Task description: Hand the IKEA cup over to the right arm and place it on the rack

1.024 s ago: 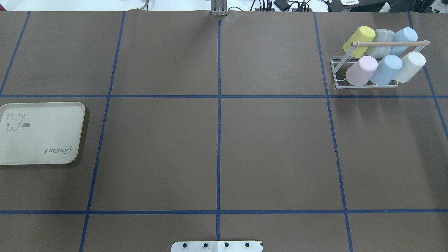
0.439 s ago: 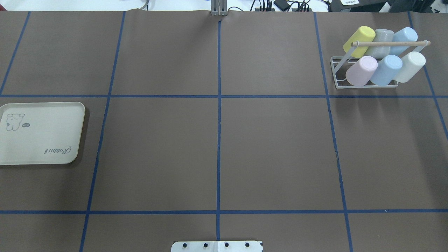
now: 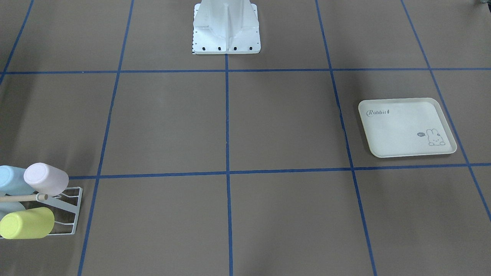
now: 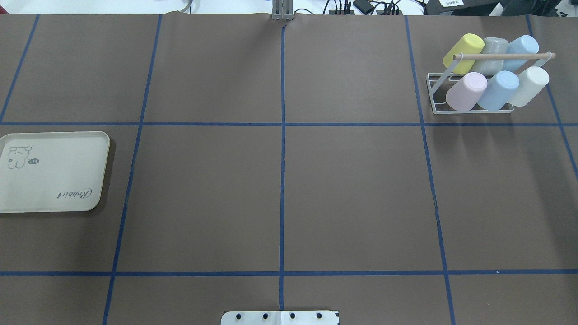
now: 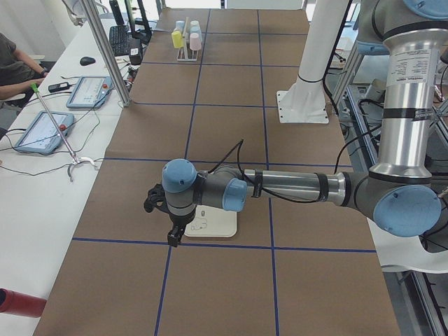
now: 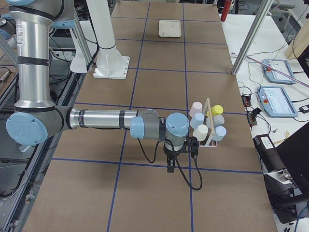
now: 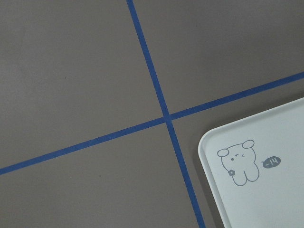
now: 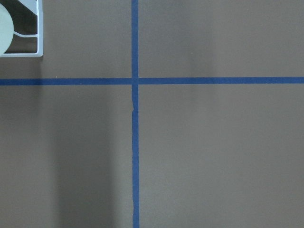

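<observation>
The white wire rack (image 4: 501, 56) with its wooden rod stands at the table's far right corner. Several pastel cups hang tilted on its prongs, among them a yellow cup (image 4: 463, 53), a pink cup (image 4: 466, 91) and a cream cup (image 4: 528, 85). In the right wrist view only the rack's corner (image 8: 39, 28) shows. My left gripper (image 5: 173, 234) hangs over the table beside the tray's corner. My right gripper (image 6: 170, 166) hangs just short of the rack (image 6: 208, 113). Both show only in the side views, so I cannot tell whether they are open or shut.
A cream rabbit-print tray (image 4: 54, 171) lies at the table's left edge with nothing on it. The robot's white base (image 3: 226, 27) stands at the table's near middle. Blue tape lines divide the brown table cover. A person sits at a side desk with tablets (image 5: 87, 91).
</observation>
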`<action>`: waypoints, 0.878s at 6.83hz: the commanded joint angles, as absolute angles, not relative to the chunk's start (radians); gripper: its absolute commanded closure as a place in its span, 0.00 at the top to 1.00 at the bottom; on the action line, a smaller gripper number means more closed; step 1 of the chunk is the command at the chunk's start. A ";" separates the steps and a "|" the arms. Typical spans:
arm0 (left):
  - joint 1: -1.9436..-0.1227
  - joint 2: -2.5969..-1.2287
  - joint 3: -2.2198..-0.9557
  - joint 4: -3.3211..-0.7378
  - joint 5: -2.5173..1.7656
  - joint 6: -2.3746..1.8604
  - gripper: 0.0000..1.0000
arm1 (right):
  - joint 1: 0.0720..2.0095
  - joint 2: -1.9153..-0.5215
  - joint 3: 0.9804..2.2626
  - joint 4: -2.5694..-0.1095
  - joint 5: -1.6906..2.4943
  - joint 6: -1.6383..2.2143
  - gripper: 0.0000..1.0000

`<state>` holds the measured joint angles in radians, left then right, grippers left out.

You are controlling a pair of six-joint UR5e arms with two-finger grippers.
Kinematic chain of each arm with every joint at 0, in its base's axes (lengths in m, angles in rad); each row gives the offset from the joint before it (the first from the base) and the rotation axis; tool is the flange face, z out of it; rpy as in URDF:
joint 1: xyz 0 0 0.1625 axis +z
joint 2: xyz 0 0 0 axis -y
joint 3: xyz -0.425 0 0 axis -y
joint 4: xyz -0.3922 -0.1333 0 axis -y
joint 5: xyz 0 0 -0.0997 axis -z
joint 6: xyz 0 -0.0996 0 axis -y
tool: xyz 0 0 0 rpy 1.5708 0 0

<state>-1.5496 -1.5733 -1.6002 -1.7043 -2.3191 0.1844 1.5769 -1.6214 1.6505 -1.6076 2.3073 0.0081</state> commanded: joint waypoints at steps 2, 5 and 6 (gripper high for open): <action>-1.549 -1.565 -1.600 -1.701 -2.307 0.184 1.00 | 1.577 -1.623 1.651 -1.608 2.307 0.008 1.00; -1.551 -1.565 -1.601 -1.692 -2.315 0.179 1.00 | 1.577 -1.623 1.643 -1.608 2.307 0.009 1.00; -1.551 -1.566 -1.601 -1.689 -2.316 0.179 1.00 | 1.577 -1.623 1.641 -1.608 2.307 0.009 1.00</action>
<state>-1.5508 -1.5646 -1.6007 -1.6936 -2.3136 0.1803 1.5770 -1.6229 1.6435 -1.6076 2.3071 0.0090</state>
